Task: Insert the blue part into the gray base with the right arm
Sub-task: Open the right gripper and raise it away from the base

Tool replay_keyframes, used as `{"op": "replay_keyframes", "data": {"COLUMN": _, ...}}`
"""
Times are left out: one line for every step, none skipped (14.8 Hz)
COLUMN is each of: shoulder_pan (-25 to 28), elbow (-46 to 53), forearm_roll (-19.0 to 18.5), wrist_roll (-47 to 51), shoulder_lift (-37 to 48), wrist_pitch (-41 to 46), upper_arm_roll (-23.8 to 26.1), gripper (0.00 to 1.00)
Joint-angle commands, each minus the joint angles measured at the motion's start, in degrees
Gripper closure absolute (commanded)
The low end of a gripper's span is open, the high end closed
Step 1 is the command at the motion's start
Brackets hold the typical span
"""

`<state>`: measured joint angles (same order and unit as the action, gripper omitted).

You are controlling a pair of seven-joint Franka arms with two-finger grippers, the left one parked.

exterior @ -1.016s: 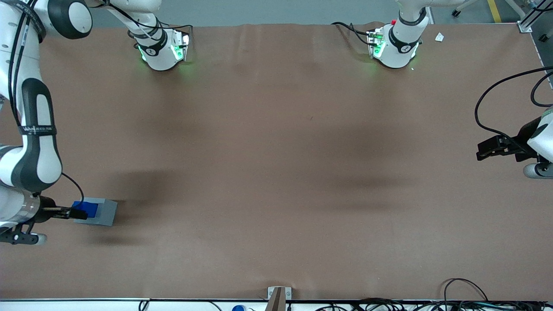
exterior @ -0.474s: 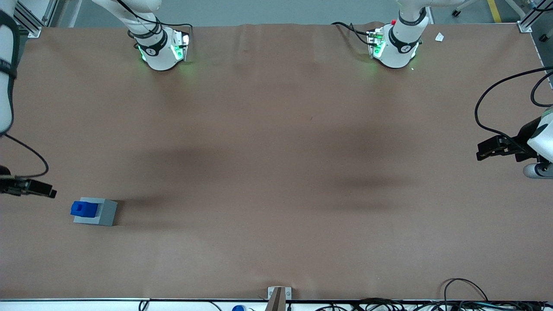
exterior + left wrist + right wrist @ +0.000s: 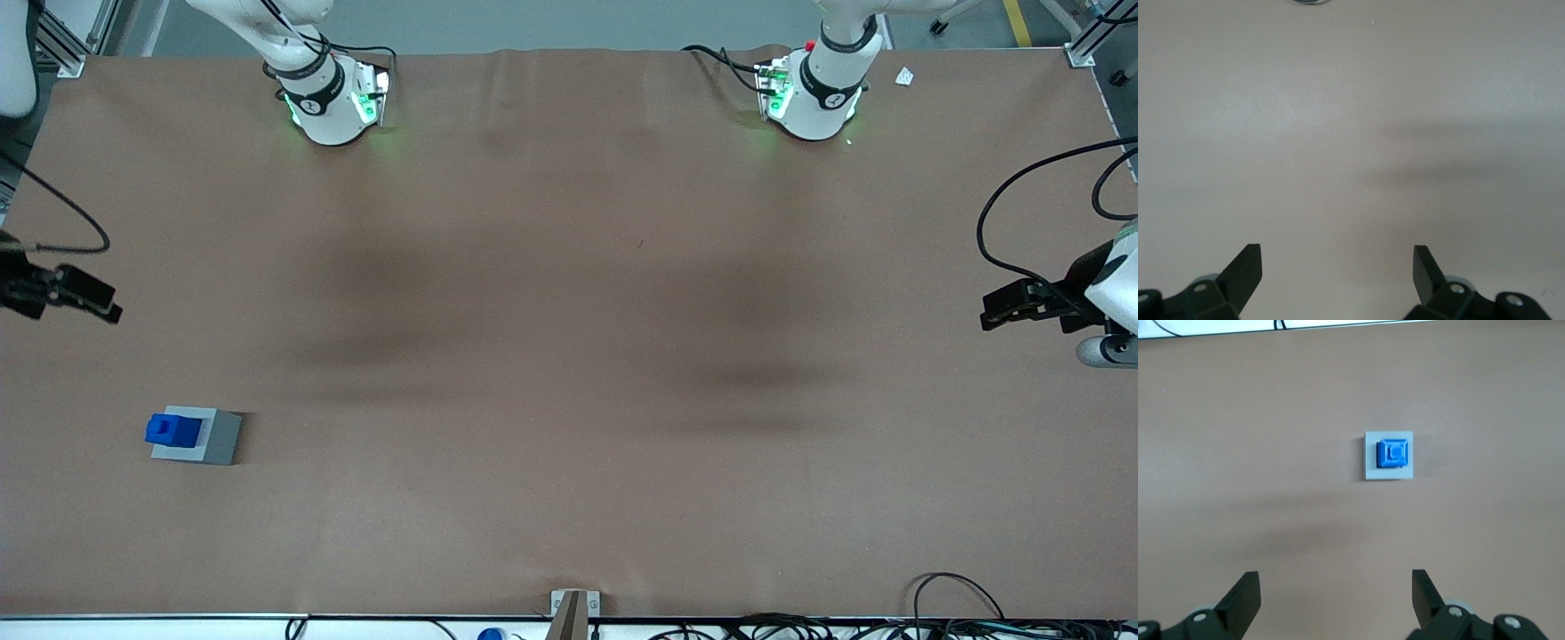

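The right arm's gripper [image 3: 1335, 600] hangs high above the brown bench [image 3: 569, 356], at the working arm's end, and it holds nothing. Its jaws are spread wide, with bare bench showing through the gap between them; they touch nothing. From the front, the gripper [image 3: 89, 298] is a dark shape at the edge of the bench, farther from the front camera than the two blocks and well apart from them, with a black cable [image 3: 62, 222] looping up from it toward the white arm [image 3: 16, 53].

The gray base [image 3: 197, 436] sits flat on the bench toward the working arm's end, nearer the front camera than the gripper. The blue part [image 3: 173, 430] sits in the recess in its top, upright and standing proud of the gray rim. Seen from the wrist, the blue part [image 3: 1392, 453] lies square inside the gray base [image 3: 1389, 456], with a gray border around it on every side and a small notch in its top face.

The bench is covered in a plain brown sheet with soft shadows across the middle. Two white arm pedestals [image 3: 333, 102] with green lights stand along the edge farthest from the front camera. Cables [image 3: 960, 613] trail along the nearest edge, toward the parked arm's end.
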<state>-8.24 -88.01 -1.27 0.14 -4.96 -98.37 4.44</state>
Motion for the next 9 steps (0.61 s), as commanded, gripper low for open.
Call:
{"op": "replay_keyframes", "data": {"shoulder_pan": 1.73, "elbow": -2.7, "forearm_roll": -0.04, "wrist_roll": 1.7, "shoulder_lift": 4.43, "wrist_pitch": -0.07, "upper_arm_roll": 0.05, "gripper": 0.0}}
{"op": "replay_keyframes", "data": {"shoulder_pan": 2.44, "elbow": -0.34, "forearm_roll": 0.04, "wrist_roll": 1.53, "shoulder_lift": 4.08, "wrist_pitch": 0.02, "upper_arm_roll": 0.05, "gripper": 0.0}}
{"op": "replay_keyframes", "data": {"shoulder_pan": 2.62, "elbow": 1.34, "forearm_roll": 0.04, "wrist_roll": 1.7, "shoulder_lift": 4.08, "wrist_pitch": 1.41, "upper_arm_roll": -0.04, "gripper": 0.0}}
{"op": "replay_keyframes", "data": {"shoulder_pan": 3.14, "elbow": 2.05, "forearm_roll": -0.04, "wrist_roll": 2.05, "shoulder_lift": 4.08, "wrist_pitch": 3.34, "upper_arm_roll": -0.04, "gripper": 0.0}}
{"op": "replay_keyframes", "data": {"shoulder_pan": 3.32, "elbow": 2.32, "forearm_roll": -0.04, "wrist_roll": 2.23, "shoulder_lift": 4.08, "wrist_pitch": 4.49, "upper_arm_roll": -0.04, "gripper": 0.0}}
{"op": "replay_keyframes", "data": {"shoulder_pan": 3.24, "elbow": 2.49, "forearm_roll": -0.13, "wrist_roll": 2.06, "shoulder_lift": 4.08, "wrist_pitch": 5.03, "upper_arm_roll": -0.04, "gripper": 0.0}}
{"op": "replay_keyframes", "data": {"shoulder_pan": 2.97, "elbow": 2.93, "forearm_roll": -0.48, "wrist_roll": 1.62, "shoulder_lift": 4.08, "wrist_pitch": 6.08, "upper_arm_roll": -0.22, "gripper": 0.0}}
{"op": "replay_keyframes", "data": {"shoulder_pan": 2.97, "elbow": 3.37, "forearm_roll": -0.66, "wrist_roll": 1.62, "shoulder_lift": 3.99, "wrist_pitch": 6.87, "upper_arm_roll": -0.22, "gripper": 0.0}}
{"op": "replay_keyframes", "data": {"shoulder_pan": 2.97, "elbow": 3.46, "forearm_roll": -0.75, "wrist_roll": 1.53, "shoulder_lift": 4.08, "wrist_pitch": 6.88, "upper_arm_roll": -0.22, "gripper": 0.0}}
